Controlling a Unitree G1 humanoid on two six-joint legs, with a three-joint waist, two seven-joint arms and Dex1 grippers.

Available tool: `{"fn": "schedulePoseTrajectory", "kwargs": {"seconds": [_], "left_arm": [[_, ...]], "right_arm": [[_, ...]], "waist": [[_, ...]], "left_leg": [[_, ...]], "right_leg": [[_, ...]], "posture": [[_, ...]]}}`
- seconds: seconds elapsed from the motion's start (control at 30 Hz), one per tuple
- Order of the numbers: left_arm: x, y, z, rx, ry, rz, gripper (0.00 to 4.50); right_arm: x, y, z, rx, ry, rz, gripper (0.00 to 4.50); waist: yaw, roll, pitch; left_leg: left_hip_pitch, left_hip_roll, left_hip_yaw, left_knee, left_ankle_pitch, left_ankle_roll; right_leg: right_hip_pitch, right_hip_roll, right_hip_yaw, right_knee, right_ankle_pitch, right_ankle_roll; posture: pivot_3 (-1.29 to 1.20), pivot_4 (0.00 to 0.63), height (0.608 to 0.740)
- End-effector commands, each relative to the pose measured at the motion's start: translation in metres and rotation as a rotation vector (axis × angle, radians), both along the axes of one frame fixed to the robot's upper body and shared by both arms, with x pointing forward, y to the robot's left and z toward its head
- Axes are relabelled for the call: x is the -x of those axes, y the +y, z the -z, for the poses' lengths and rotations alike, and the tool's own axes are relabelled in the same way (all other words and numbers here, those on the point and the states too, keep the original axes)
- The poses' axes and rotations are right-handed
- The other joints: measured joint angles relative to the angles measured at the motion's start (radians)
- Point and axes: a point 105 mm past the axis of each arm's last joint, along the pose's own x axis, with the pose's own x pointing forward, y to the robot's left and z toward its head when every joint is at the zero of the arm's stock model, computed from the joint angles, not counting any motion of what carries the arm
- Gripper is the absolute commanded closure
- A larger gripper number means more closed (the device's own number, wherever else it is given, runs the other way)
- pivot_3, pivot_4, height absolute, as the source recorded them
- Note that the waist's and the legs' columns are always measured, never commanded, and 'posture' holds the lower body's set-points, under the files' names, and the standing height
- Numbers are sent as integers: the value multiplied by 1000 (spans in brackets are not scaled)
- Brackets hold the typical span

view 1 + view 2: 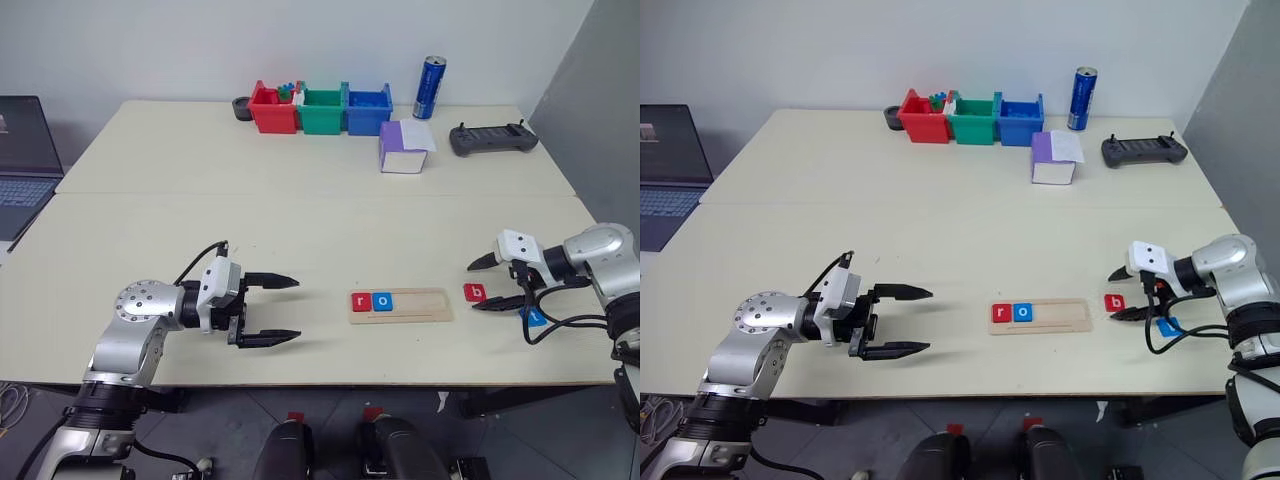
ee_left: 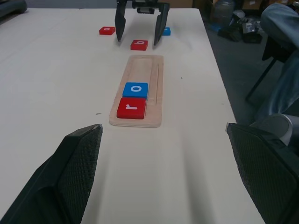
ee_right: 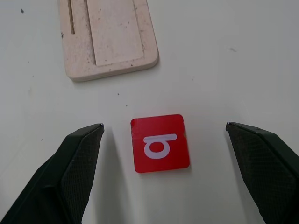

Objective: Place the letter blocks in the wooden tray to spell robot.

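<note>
The wooden tray lies near the table's front edge. A red "r" block and a blue "o" block sit side by side at its left end. Just right of the tray, a red "b" block lies flat on the table. My right gripper is open, with one finger on either side of that block. A blue block lies under the right wrist. In the left wrist view another red block lies to the left of the right gripper. My left gripper is open and empty, left of the tray and pointing at it.
Red, green and blue bins stand at the back. Near them are a blue can, a purple-and-white box and a black controller. A laptop sits off the left edge.
</note>
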Motion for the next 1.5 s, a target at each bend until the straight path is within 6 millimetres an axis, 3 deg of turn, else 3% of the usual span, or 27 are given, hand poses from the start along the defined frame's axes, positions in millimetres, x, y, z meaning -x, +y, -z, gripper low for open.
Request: {"fn": "schedulePoseTrajectory", "kwargs": {"seconds": [0.03, 0.07, 0.17, 0.4, 0.43, 0.57, 0.7, 0.8, 0.97, 1.5], "left_arm": [[-2, 1, -6, -15, -35, 4, 0], [-2, 1, -6, -15, -36, 3, 0], [-2, 3, -6, -18, -37, 1, 0], [-5, 5, -7, -22, -39, -2, 0], [-5, 5, -7, -22, -39, -1, 0], [-5, 2, -7, -14, -38, 5, 0], [-7, 1, -7, -10, -38, 10, 0], [-7, 0, -7, -6, -34, 18, 0], [-4, -2, -2, -32, -31, 39, 0], [-3, -5, 4, -53, -39, 44, 0]], "right_arm": [[2, -4, 5, 38, 3, -9, 42], [3, -6, 9, 50, 6, -5, 42], [-1, -8, 17, 57, -3, 40, 620], [0, -12, 18, 47, 4, 61, 2934], [0, -12, 17, 53, 6, 61, 3048], [3, -2, -3, 28, 3, -2, 3038], [3, 33, -50, -61, -57, -85, 3038], [17, 62, -62, -86, -64, -180, 3038], [24, 94, -50, -86, -77, -218, 3038], [16, 119, -22, -29, -69, -258, 3038]], "waist": [[0, 0, 0], [0, 0, 0], [-1, 0, -1], [-2, -3, -2], [-2, -3, -2], [-1, -2, -2], [-3, -1, -1], [-2, -1, -1], [3, -1, -1], [2, -1, -1]], "left_leg": [[0, 0, 0, 0, 0, 0], [1, 0, 0, 0, 0, 0], [1, 0, 0, 0, 0, 0], [5, 0, 0, 2, 0, 0], [6, 0, 0, 2, 0, 0], [7, 0, 0, 2, 0, 0], [1, 1, 1, 1, 0, 0], [2, 1, 0, 0, 1, 0], [1, 1, -2, 1, 0, 0], [0, 0, -1, 1, 0, 0]], "right_leg": [[0, 0, 0, 1, 0, 0], [0, 0, 0, 2, 0, 0], [0, 0, 0, 3, -1, -1], [4, 0, 0, 4, 0, -1], [5, 0, 0, 4, 0, -1], [6, 0, 0, 4, 0, -1], [-1, 0, 1, 6, -1, -1], [-2, 0, -1, 6, -1, -1], [-1, 0, -2, 5, -1, -1], [-1, -1, -2, 5, -1, -1]], "posture": [[0, 150, 740], [0, 150, 740], [0, 150, 740], [0, 150, 740], [0, 150, 740], [0, 150, 740], [0, 150, 740], [0, 150, 740], [0, 150, 740], [0, 150, 740]]}}
